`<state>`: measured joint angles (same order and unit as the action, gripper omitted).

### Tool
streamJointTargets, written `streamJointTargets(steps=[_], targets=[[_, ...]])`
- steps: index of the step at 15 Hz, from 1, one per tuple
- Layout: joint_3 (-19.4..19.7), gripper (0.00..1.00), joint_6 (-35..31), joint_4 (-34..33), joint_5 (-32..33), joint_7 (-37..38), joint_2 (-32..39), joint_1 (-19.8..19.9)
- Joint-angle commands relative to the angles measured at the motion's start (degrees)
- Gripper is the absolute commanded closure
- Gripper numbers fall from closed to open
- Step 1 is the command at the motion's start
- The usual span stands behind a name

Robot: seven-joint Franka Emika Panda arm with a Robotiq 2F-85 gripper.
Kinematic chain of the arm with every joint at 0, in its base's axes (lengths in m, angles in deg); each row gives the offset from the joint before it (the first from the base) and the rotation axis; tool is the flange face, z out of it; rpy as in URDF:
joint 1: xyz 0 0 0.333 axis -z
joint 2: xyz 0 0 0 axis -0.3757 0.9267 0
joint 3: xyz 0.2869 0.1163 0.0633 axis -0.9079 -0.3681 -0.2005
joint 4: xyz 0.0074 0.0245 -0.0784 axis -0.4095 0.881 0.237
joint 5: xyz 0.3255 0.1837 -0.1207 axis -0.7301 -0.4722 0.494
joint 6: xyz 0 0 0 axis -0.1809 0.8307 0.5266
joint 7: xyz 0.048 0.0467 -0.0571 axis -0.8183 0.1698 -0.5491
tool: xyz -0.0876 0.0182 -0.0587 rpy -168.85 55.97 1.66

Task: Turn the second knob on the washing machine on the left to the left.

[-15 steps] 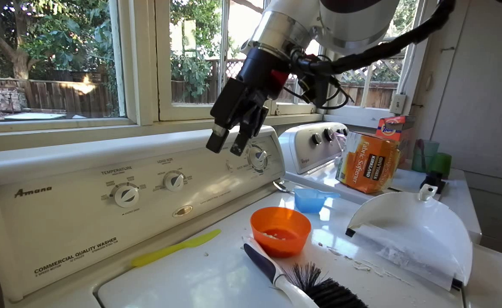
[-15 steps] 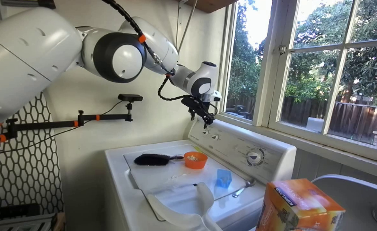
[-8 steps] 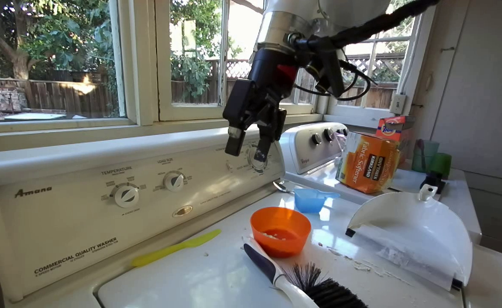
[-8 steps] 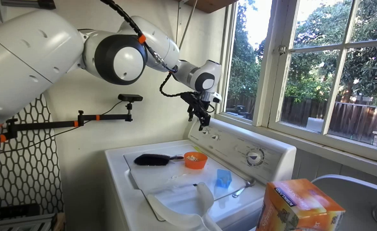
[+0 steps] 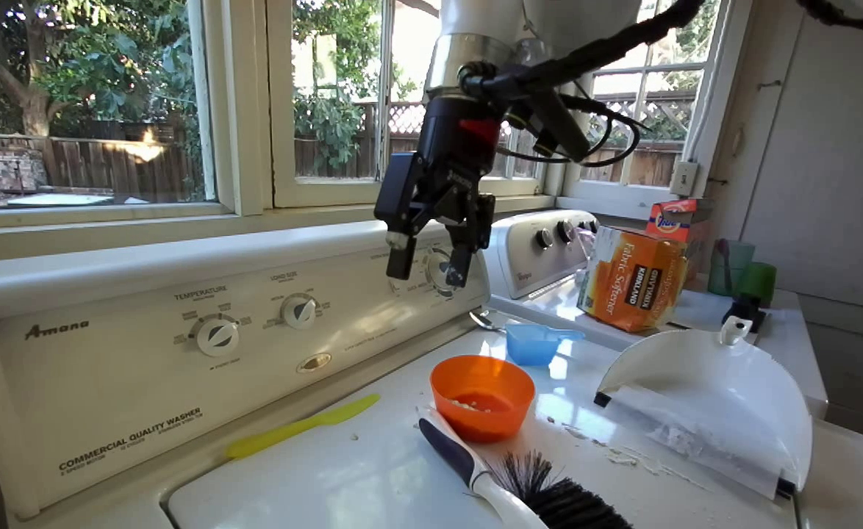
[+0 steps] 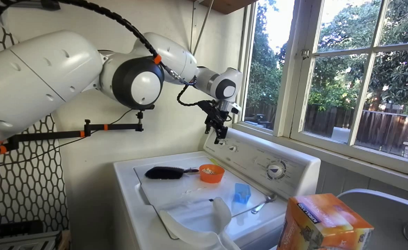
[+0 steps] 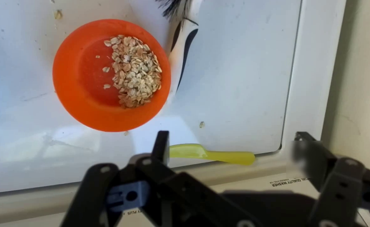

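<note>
Now lower and more upright than a second ago, in an exterior view the gripper [image 5: 428,273] hangs, jaws wide apart, above the washing machine [image 5: 314,485]; the second knob [image 5: 299,311] sits on its panel [image 5: 262,360], beside the temperature knob [image 5: 218,336]. In an exterior view the arm [image 6: 146,88] has sunk at its elbow; blue cup [image 6: 242,193], spoon [image 6: 269,198] and dustpan [image 6: 204,222] rest on the washing machine, by a window [image 6: 294,86]. In the wrist view an orange bowl [image 7: 92,74] holds oat flakes [image 7: 136,74] heaped to one side, brush [image 7: 179,53] and yellow knife [image 7: 213,154] nearby.

The washing machine [image 5: 343,477] looks glossy, the bowl [image 5: 484,417] plastic.
</note>
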<state>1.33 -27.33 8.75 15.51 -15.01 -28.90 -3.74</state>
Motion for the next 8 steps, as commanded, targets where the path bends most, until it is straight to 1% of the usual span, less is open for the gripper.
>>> streamJointTargets(steps=[1,3,4,8], targets=[[1.3,0.00,3.7,-9.6,2.0,1.9,5.8,-2.4],[1.7,0.00,4.9,-12.4,2.6,1.7,7.7,-3.3],[2.6,0.00,4.5,-12.3,2.5,1.2,7.7,-3.9],[4.7,0.00,4.3,-15.9,4.7,0.5,10.5,-5.7]])
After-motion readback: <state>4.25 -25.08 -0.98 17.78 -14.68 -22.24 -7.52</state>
